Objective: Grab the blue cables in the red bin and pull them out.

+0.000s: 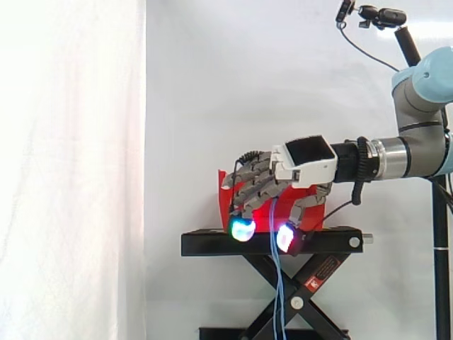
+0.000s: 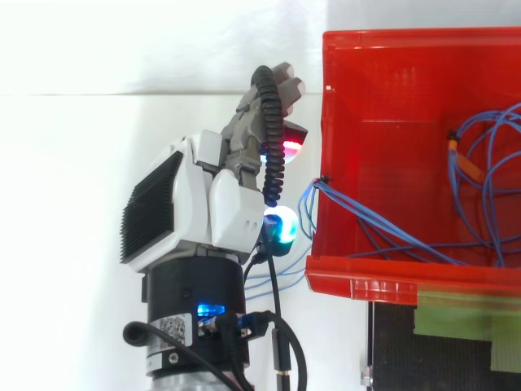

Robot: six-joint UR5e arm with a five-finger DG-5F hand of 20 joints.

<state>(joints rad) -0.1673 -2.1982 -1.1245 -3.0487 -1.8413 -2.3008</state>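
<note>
The red bin (image 2: 358, 277) stands on a black stand (image 1: 212, 243). Thin blue cables (image 2: 312, 194) lie coiled inside it, and a few strands run over its left wall to my hand (image 2: 220, 204), just outside that wall. In the side view my hand (image 1: 304, 163) is in front of the bin (image 1: 225, 198), palm down, with its fingers curled downward and its pads glowing cyan and white. The blue cables (image 1: 278, 283) hang straight down from between the curled fingers and thumb, past the stand. The hand is shut on them.
An orange tie (image 2: 464, 163) binds the coil inside the bin. The stand rests on a black scissor lift (image 1: 297, 297). A black pole (image 1: 442, 234) rises at the right edge, carrying a camera (image 1: 382, 15). A black mat with green tape (image 2: 456, 326) lies below the bin.
</note>
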